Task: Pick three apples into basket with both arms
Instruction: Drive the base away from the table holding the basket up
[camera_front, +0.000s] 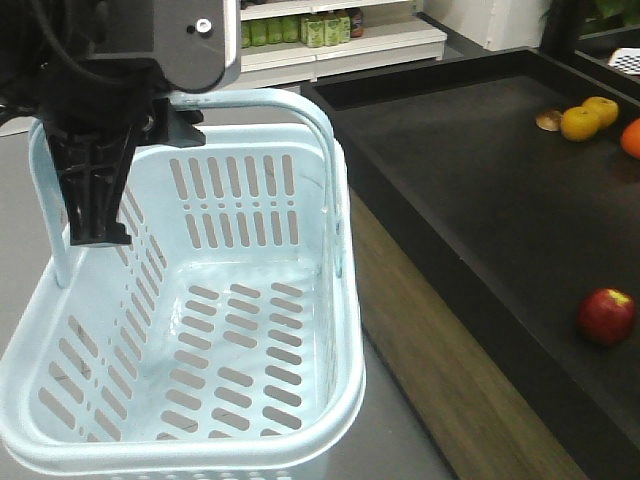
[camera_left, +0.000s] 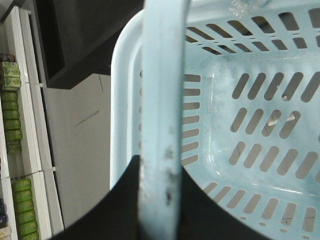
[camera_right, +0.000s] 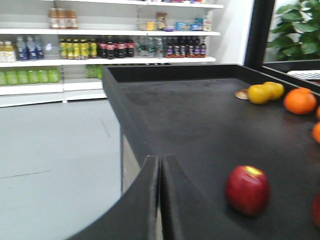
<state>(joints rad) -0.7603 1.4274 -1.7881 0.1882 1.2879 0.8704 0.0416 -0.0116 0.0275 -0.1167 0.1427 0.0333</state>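
The pale blue basket (camera_front: 200, 330) is empty and fills the left of the front view. My left gripper (camera_left: 160, 167) is shut on its hoop handle (camera_left: 162, 75), which runs between the jaws; the basket's slotted bottom (camera_left: 260, 125) lies below. In the front view the left arm's black fingers (camera_front: 95, 190) hang over the basket's left rim. One dark red apple (camera_front: 607, 316) lies on the black table. My right gripper (camera_right: 160, 159) is shut and empty, with this apple (camera_right: 247, 190) to its right. A second red fruit (camera_right: 317, 210) is cut off at the frame edge.
The black table (camera_front: 470, 150) has a raised rim, and its long side edge is near my right gripper. Yellow fruits (camera_front: 580, 123) and an orange (camera_front: 632, 138) lie at its far right. Store shelves with bottles (camera_right: 100, 47) stand across the grey floor (camera_right: 55, 150).
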